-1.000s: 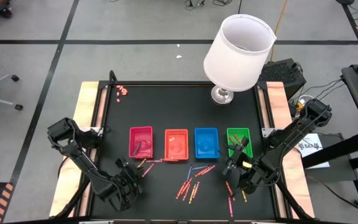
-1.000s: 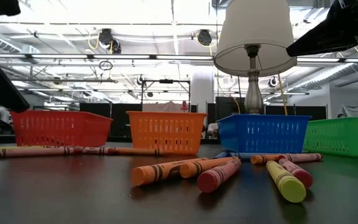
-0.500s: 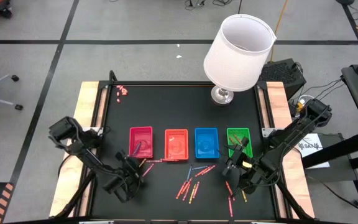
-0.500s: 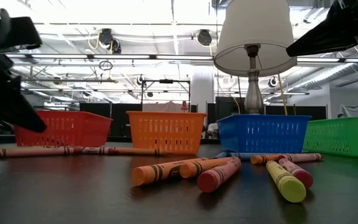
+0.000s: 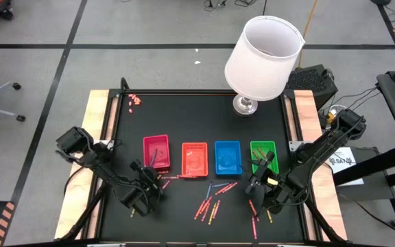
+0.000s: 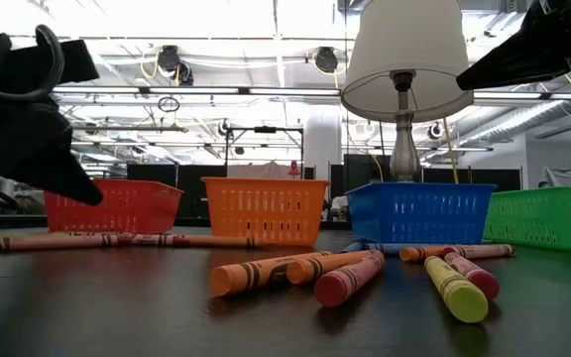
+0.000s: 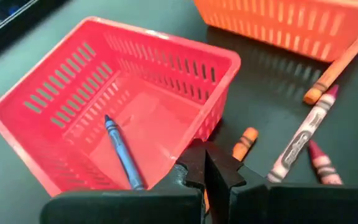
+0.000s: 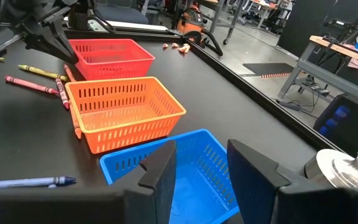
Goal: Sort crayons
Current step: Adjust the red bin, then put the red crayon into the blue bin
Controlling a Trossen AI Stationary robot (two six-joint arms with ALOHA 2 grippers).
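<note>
The left gripper (image 7: 205, 167), fingers pinched together and empty, hangs by the red slotted plastic basket (image 7: 55, 93); the nearest orange wax crayon (image 7: 246, 142) lies at one o'clock, pointing away.

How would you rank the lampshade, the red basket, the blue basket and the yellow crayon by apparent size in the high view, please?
1. Lampshade.
2. Red basket and blue basket: alike, not ranked.
3. Yellow crayon.
</note>
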